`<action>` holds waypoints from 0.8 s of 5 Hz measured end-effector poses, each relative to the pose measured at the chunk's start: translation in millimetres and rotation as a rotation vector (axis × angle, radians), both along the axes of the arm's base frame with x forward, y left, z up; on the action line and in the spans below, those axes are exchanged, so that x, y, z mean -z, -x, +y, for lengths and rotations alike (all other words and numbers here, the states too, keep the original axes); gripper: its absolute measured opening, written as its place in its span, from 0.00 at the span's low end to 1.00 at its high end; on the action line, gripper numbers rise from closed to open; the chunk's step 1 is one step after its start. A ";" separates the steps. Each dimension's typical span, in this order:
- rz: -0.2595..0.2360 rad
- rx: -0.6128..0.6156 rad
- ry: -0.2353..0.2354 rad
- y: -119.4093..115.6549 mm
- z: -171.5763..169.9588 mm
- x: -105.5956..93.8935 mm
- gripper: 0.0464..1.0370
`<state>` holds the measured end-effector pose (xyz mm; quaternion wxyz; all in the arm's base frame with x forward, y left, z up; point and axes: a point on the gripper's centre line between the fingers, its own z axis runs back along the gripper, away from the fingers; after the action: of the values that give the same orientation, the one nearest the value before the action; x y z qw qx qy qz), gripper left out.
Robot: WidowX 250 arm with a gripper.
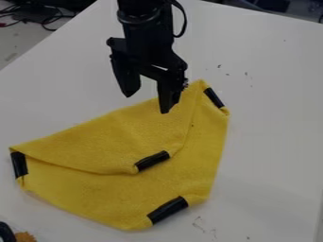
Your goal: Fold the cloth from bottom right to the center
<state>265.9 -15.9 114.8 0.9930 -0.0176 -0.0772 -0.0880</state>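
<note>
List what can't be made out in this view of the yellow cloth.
Camera view, all:
Yellow cloth beneath the folded flap: hidden by that flap.
Black object, lower left: cut off by the edge.
Orange-brown piece beside it: cut off below.
Whether the gripper touches cloth: obscured by the slant.

White tabletop (pixel 277 94), dark cables (pixel 45 15) beyond, grey floor (pixel 18 40)

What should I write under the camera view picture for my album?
A black robot tool hangs open over a partly folded yellow cloth on a white table.
</note>
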 end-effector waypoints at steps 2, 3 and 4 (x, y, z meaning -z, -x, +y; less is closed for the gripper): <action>-0.010 -0.059 -0.003 20.4 -13.5 20.8 0.96; -0.053 -0.105 0.003 33.7 -27.7 26.4 0.96; -0.064 -0.147 0.031 53.8 -50.3 43.0 0.96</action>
<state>212.1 -66.2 71.9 0.9934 -0.0246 -0.1111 -0.0142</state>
